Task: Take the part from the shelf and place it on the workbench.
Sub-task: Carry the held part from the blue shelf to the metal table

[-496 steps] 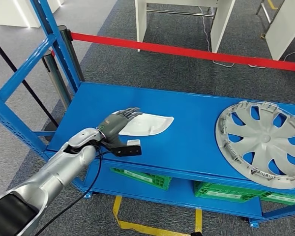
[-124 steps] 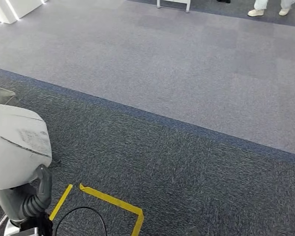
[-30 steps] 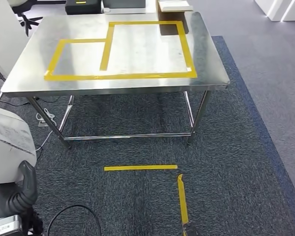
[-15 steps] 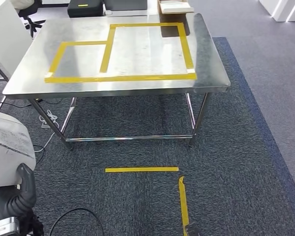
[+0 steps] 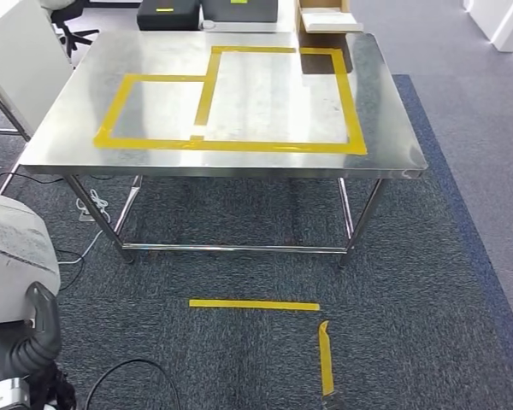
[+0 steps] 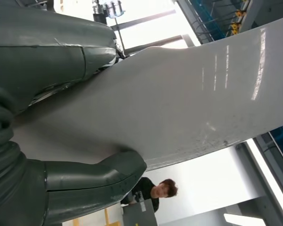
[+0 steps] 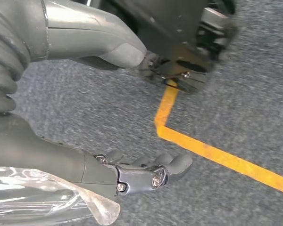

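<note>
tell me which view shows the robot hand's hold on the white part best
The left wrist view: the left robot hand clamps the white part between thumb and fingers. The head view catches just the part's edge above the thumb; the right wrist view shows the empty right robot hand.

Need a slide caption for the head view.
Left hand holds the white part as the robot faces the steel workbench marked with yellow tape.

Even, bright overhead light; the steel workbench (image 5: pixel 241 102) top carries soft pale glare. In the left wrist view the part (image 6: pixel 190 99) shows streaky highlights against blown-out white background. The right wrist view is motion-blurred at its far corner.
</note>
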